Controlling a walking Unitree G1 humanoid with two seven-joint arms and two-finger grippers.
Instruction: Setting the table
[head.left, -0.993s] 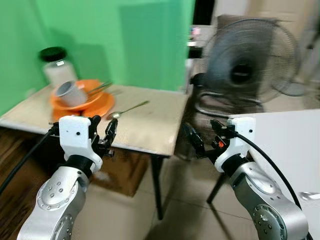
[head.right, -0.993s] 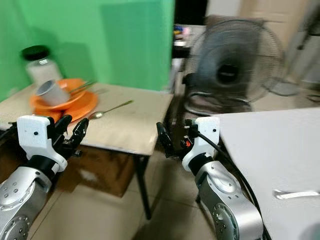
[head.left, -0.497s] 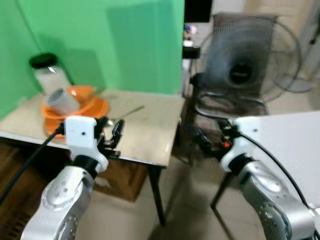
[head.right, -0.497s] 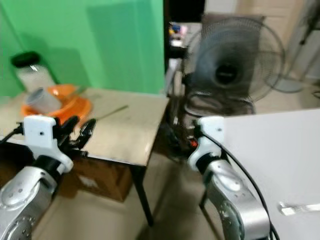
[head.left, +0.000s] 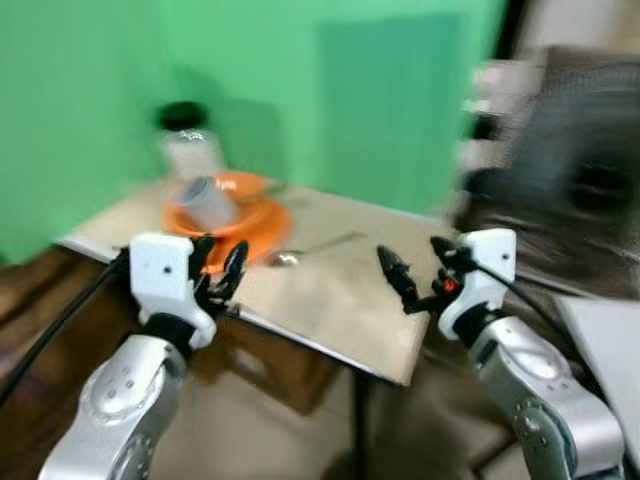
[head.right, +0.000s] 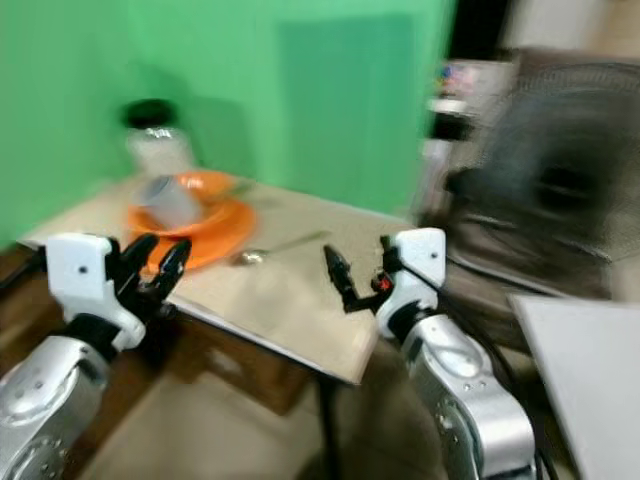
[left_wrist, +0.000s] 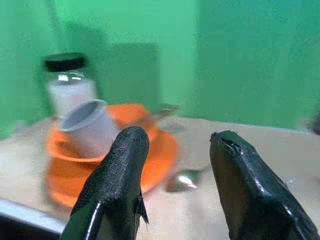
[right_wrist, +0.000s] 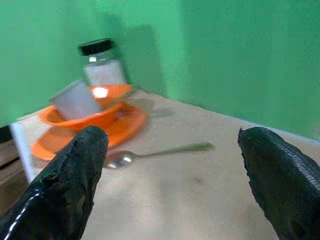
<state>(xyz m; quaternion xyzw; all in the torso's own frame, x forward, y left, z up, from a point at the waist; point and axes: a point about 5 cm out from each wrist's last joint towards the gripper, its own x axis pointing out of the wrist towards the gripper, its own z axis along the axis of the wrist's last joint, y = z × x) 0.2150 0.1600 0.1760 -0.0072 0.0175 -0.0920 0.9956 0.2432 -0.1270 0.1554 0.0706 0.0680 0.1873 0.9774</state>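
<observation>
The camera has swung left, so the beige tabletop (head.left: 330, 300) now sits squarely ahead. Both end effectors, left (head.left: 222, 272) and right (head.left: 398, 278), hover apart-fingered and empty. The stacked orange plates (right_wrist: 120, 122), tipped grey cup (left_wrist: 87, 127) and metal spoon (right_wrist: 155, 152) await pickup.

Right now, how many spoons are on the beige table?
1 clearly: the spoon lies on the table beside the orange plate. Another utensil handle seems to rest in the orange bowl; too blurred to tell.
</observation>
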